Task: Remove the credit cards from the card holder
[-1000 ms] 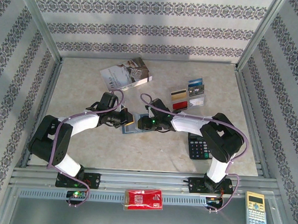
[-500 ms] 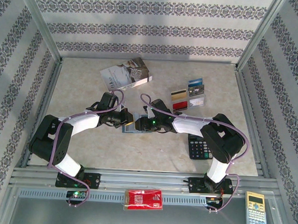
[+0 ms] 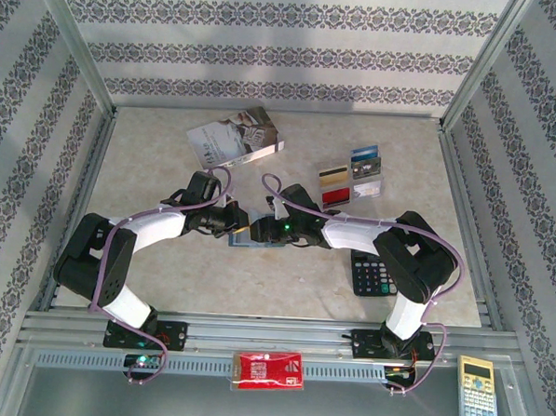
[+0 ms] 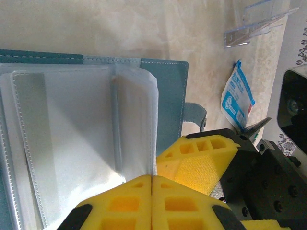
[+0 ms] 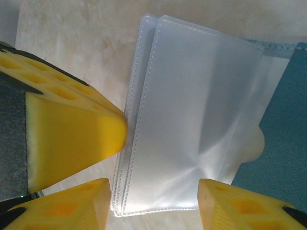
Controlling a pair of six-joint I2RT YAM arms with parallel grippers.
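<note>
Flat blue-grey folding card holder lies open at the centre of the table; left gripper, at its 9 o'clock, is closed, apparently pinching its edge. Right gripper, at 3 o'clock, stands half open astride the clear plastic sleeves, holding nothing. Closing here could nip bare sleeve and tug the holder from the left pinch

Bare table nearside of card holder; book beyond, calculator right.

the card holder lies open and flat at the middle of the table, blue-grey cover underneath, clear stitched plastic sleeves fanned on top. the credit cards lie in a close cluster, well apart toward the far right.
</note>
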